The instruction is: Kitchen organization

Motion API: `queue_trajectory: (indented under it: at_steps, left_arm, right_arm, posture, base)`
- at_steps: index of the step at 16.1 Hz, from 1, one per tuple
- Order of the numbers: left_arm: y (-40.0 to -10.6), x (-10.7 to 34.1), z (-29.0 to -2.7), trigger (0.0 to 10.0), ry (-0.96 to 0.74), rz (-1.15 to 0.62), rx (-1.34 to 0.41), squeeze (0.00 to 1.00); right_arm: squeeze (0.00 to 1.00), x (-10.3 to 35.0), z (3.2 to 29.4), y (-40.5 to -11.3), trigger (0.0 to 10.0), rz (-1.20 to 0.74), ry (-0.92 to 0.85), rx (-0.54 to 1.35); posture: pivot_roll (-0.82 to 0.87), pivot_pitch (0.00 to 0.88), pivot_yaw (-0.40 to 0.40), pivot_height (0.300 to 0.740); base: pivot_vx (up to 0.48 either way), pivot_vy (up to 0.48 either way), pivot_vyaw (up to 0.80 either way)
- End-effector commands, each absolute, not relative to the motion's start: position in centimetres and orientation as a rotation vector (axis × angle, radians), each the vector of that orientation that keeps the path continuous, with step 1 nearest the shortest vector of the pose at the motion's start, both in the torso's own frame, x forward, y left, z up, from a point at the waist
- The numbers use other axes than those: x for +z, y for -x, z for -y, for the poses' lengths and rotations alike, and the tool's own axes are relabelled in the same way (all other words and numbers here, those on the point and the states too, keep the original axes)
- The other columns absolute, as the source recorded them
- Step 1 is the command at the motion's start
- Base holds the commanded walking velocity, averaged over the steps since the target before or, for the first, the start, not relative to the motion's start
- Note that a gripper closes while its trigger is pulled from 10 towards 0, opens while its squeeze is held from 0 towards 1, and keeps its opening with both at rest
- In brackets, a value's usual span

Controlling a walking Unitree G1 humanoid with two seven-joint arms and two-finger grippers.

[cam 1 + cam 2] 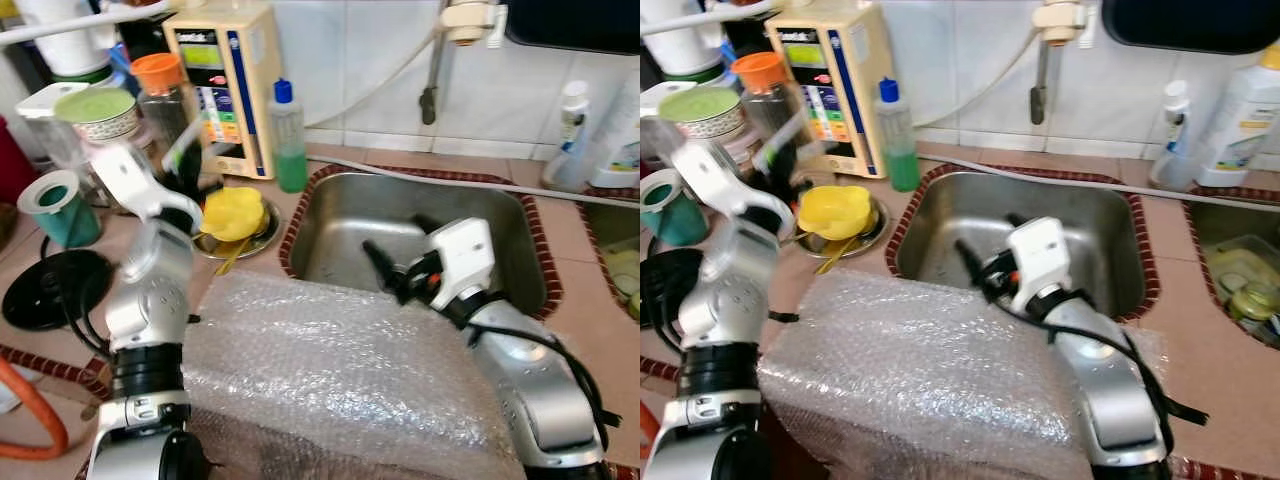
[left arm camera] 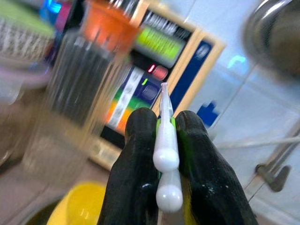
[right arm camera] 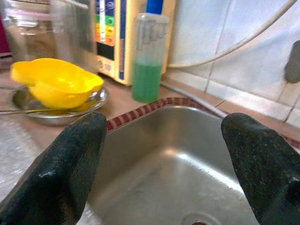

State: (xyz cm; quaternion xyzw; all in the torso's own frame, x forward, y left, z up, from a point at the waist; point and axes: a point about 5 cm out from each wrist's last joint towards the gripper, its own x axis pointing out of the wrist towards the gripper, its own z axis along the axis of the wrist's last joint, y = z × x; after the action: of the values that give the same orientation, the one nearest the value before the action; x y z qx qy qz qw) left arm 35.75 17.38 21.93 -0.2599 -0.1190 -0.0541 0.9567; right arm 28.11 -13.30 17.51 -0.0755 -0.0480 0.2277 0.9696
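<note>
- Head views: the left end effector [image 1: 185, 165] is raised over the tan tiled surface [image 1: 580, 320] beside the clear glass jar with an orange lid [image 1: 165, 95], its black fingers pinched on a slim white-and-green plastic utensil [image 1: 182, 150]. Just below it, a yellow plastic bowl [image 1: 234, 212] sits in a shallow steel dish [image 1: 262, 236] near the sink's left rim. The right end effector [image 1: 385, 262] is held above the stainless steel sink basin [image 1: 350, 215], fingers spread, holding nothing. A sheet of clear bubble wrap [image 1: 340, 370] covers the near surface up to the sink's front edge.
- Left wrist view: the two black fingers [image 2: 136, 164] are clamped on the white utensil, whose tip points toward the beige appliance with a coloured panel [image 2: 154, 70]; the jar is close alongside and blurred.
- Right wrist view: the fingers [image 3: 61, 168] stand wide apart over the open basin; the green liquid bottle with a blue cap [image 3: 150, 56] stands behind the sink's red-bordered rim [image 3: 140, 110].
</note>
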Motion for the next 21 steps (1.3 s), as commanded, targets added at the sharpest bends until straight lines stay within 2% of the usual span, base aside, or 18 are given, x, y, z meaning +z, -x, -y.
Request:
queue_trajectory:
  at_steps: [1,3,9,13,17,18,21]
  left_arm:
    - [-35.9,22.7,-14.9,0.0,0.496,0.216,-0.277,0.00]
    - [-35.9,22.1,-12.7,0.0,0.478,0.130,-0.427,0.00]
    - [-34.6,21.8,-7.7,0.0,0.277,0.068,-0.803,0.00]
    - [-33.1,20.8,-5.0,0.0,0.244,0.007,-0.955,0.00]
    - [-31.9,20.1,-3.6,0.0,0.250,-0.020,-1.013,0.00]
    - [-31.8,19.9,-3.5,0.0,0.242,-0.023,-1.011,0.00]
    - [-31.9,19.8,-3.7,0.0,0.245,-0.019,-0.984,0.00]
  right_arm:
    - [0.00,18.3,13.7,-28.4,10.0,0.136,0.188,0.441]
    - [0.00,18.4,14.3,-28.7,10.0,0.142,0.266,0.443]
    - [0.00,18.5,15.6,-29.3,10.0,0.157,0.424,0.423]
    - [0.00,18.4,15.5,-29.7,10.0,0.186,0.490,0.401]
    - [0.00,18.1,14.5,-29.8,10.0,0.200,0.528,0.438]
    - [0.00,18.0,14.5,-29.9,0.0,0.199,0.541,0.441]
    - [0.00,17.4,14.6,-30.2,0.0,0.150,0.564,0.428]
  posture:
    - [-0.08,0.000,0.103,0.740]
    - [-0.08,0.000,0.101,0.740]
    - [-0.10,0.000,0.114,0.740]
    - [-0.10,0.000,0.125,0.740]
    - [-0.11,0.000,0.122,0.740]
    - [-0.11,0.000,0.118,0.740]
    - [-0.10,0.000,0.108,0.740]
  base:
    - [0.000,0.000,0.00]
    - [0.000,0.000,0.00]
    - [0.000,0.000,0.00]
    - [0.000,0.000,0.00]
    - [0.000,0.000,0.00]
    - [0.000,0.000,0.00]
    - [0.000,0.000,0.00]
